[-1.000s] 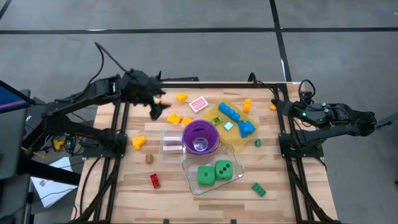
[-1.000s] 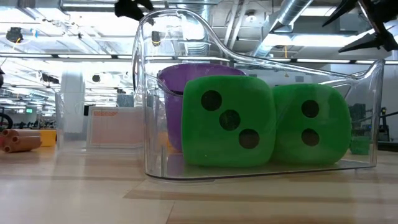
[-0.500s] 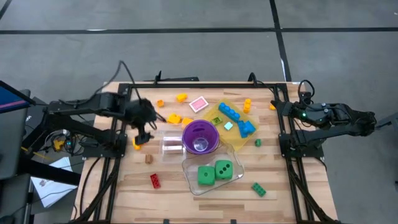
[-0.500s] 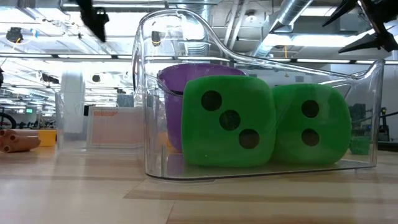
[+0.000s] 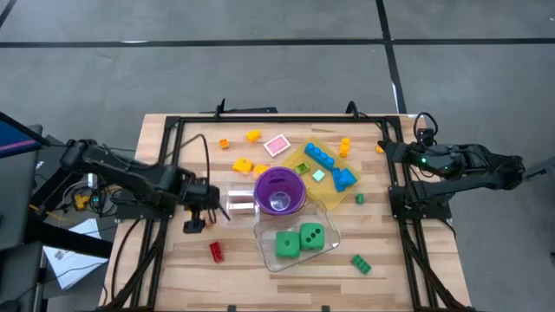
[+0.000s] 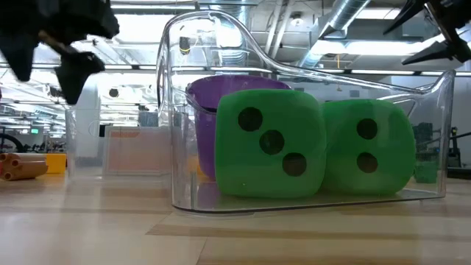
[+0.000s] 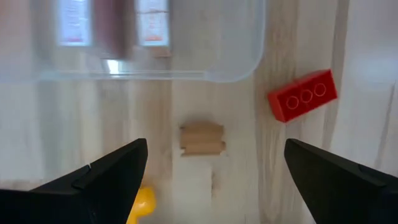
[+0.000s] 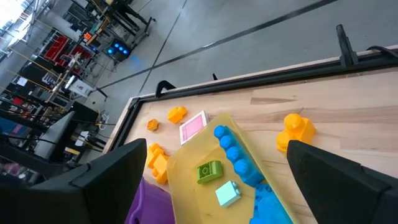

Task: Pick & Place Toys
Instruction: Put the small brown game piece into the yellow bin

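Note:
My left gripper (image 5: pixel 204 218) stands open over the table's left part, its fingers pointing down. A small brown piece (image 7: pixel 202 138) lies flat on the wood below the gap between them, untouched. A red brick (image 7: pixel 303 95) and a yellow piece (image 7: pixel 144 202) lie close by. Two green dice (image 5: pixel 299 240) sit in a clear tub (image 5: pixel 264 247). Blue bricks (image 5: pixel 329 165) lie on the yellow tray (image 5: pixel 305 149). My right gripper (image 5: pixel 386 147) waits open at the table's far right edge.
A purple cup (image 5: pixel 279 191) stands mid-table beside a small clear tub (image 7: pixel 186 68), which lies just ahead of my left fingers. Yellow, orange and pink pieces (image 5: pixel 277 145) are scattered at the far side. A green brick (image 5: pixel 361 263) lies near the right front.
My left gripper has swung from the table's far left toward the near edge and sunk low, tipping over until it points down above the brown piece. No toy has moved. My right arm has kept still.

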Tool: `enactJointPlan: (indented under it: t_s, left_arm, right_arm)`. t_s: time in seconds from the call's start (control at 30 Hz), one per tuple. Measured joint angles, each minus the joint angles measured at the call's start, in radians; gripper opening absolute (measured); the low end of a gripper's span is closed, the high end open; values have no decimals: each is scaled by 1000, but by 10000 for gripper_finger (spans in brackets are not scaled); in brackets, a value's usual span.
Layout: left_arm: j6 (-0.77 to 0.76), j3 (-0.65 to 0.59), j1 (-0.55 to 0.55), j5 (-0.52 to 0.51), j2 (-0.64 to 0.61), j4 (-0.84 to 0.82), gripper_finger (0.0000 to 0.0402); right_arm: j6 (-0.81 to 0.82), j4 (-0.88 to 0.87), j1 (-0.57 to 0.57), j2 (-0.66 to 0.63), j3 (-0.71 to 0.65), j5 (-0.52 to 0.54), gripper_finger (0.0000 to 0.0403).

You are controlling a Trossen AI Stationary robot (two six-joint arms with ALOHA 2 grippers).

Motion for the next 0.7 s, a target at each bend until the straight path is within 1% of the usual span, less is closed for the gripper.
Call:
enactJointPlan:
  t_s: [0.17, 0.53, 0.7]
  left_arm:
    - [-80, -93, -49, -52, 0, 91, 372]
    - [-114, -226, -87, -99, 0, 245, 369]
    - [-147, -261, -88, -99, 0, 253, 368]
  right_arm:
    - [3, -18, -1, 0, 0, 10, 379]
    - [13, -41, 0, 0, 0, 21, 379]
    - [14, -41, 0, 0, 0, 21, 379]
